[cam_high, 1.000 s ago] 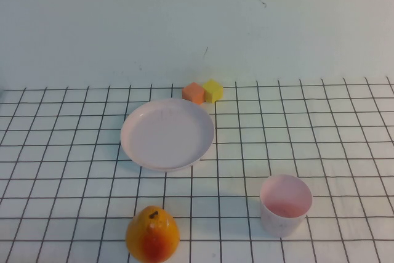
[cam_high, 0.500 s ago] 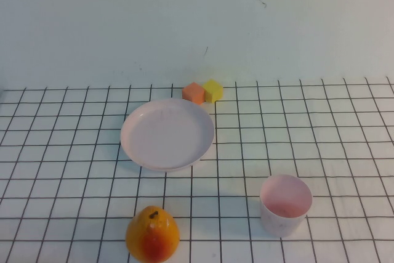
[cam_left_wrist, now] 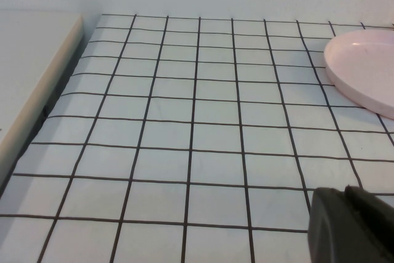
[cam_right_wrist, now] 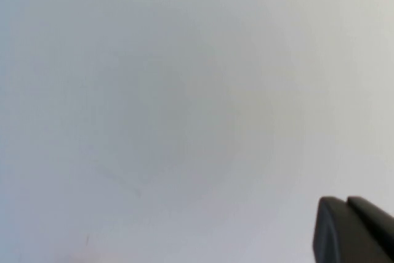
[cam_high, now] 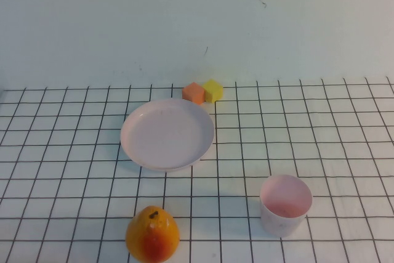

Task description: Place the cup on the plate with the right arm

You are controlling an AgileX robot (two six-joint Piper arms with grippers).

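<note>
Grid-lined white table (cam_high: pixel 345 121) fills the high view; neither arm shows there. The round shallow pale pink plastic plate (cam_high: pixel 167 133) lies mid-table, and the small pale pink plastic cup (cam_high: pixel 285 204) stands upright, well apart, nearer the robot on its right. An orange-yellow pear-like fruit (cam_high: pixel 152 234) sits near the front edge; an orange block (cam_high: pixel 193 92) touches a yellow block (cam_high: pixel 213 90) just behind the plate.

Left wrist view: the left gripper (cam_left_wrist: pixel 351 226) hangs above the grid, with the plate's rim (cam_left_wrist: pixel 363 69) beyond it.

Right wrist view: the right gripper (cam_right_wrist: pixel 354 231) faces blank wall.

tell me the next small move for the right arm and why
Probably bring the right pincer down over the cup: the cup stands upright, apart from the plate, and the right pincer faces only blank wall. The left pincer hangs over bare grid.
</note>
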